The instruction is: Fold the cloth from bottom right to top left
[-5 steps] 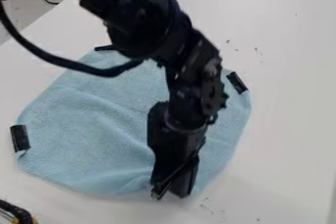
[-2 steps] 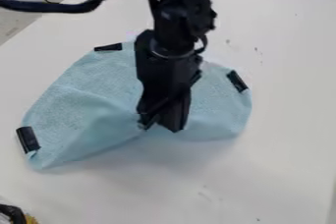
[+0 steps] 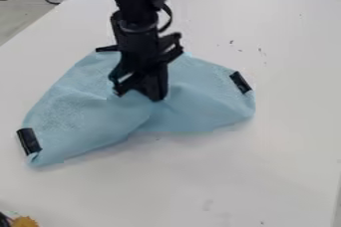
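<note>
- Pale blue cloth (image 3: 73, 106) is lying on the white surface (image 3: 279, 131), left of centre in the camera view and spreading below the claw.
- Black claw (image 3: 138, 95) is pointing down over the middle of the cloth, its tip end meeting the fabric; whether it is pinching the cloth or standing spread, the view is leaving unclear, so cannot tell.
- Black arm (image 3: 136, 14) is coming in from the top edge and is hanging over the cloth's upper part.
- Cloth's near edge is running from lower left to right, bending inward below the claw; creases are gathering around the claw and are fanning out towards that edge.
- Left part of the cloth is tapering to a rounded corner nearest the camera; right part is ending in a broad, rounded lobe.
- One black piece (image 3: 29, 141) is sitting at the left edge of the cloth, a second black piece (image 3: 240, 82) is sitting at its right edge, tilting, and a third black piece (image 3: 106, 48) is lying at the top edge, beside the arm in the view.
- Small dark specks (image 3: 260, 51) are dotting the surface, right of the arm.
- Yellowish object (image 3: 25, 222) is showing in part at the bottom left corner.
- Grey floor (image 3: 23, 14) is showing beyond the surface, upper left.
</note>
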Available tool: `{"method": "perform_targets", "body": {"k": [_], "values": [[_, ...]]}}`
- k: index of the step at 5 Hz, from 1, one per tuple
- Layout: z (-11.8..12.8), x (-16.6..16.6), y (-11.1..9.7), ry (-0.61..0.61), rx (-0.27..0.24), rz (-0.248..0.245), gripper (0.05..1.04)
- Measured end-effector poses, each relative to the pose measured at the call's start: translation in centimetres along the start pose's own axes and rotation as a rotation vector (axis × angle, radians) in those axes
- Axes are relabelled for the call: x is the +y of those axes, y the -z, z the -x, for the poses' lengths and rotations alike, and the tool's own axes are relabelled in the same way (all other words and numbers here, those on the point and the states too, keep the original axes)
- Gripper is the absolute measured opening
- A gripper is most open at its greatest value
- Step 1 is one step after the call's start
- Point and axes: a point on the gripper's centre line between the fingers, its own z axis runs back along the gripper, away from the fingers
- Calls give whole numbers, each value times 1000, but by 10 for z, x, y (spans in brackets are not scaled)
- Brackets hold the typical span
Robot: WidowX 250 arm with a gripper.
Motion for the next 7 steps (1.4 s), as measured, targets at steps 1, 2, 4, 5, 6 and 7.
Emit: {"method": "perform_targets", "body": {"k": [1,2,4,5,6,7], "values": [[-28,-15,2,102,1,0,63],[-43,-23,5,154,-1,-27,63],[-47,-25,19,181,24,-30,249],[-47,-22,26,202,36,-48,524],[-51,-26,24,236,12,-49,831],[-56,-31,18,314,-29,-62,1006]]}}
